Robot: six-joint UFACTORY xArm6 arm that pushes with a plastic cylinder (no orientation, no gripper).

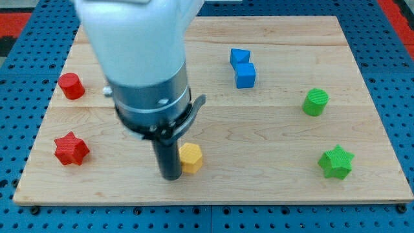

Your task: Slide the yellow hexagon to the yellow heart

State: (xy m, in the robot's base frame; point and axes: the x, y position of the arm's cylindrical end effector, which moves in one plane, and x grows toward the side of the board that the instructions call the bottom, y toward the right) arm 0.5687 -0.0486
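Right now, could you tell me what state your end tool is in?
No gripper: my tip holds nothing and sits against the yellow hexagon, on its left in the view.

My tip (pixel 171 176) touches the yellow hexagon's (pixel 191 157) left side near the wooden worktop's (pixel 272 188) bottom edge. Red cylinder (pixel 71 86) and red star (pixel 70 149) left; blue block (pixel 242 67) top; green cylinder (pixel 315 102) and green star (pixel 336 162) right.

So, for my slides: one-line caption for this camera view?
My tip touches the yellow hexagon's left side on the wooden board; no yellow heart visible.
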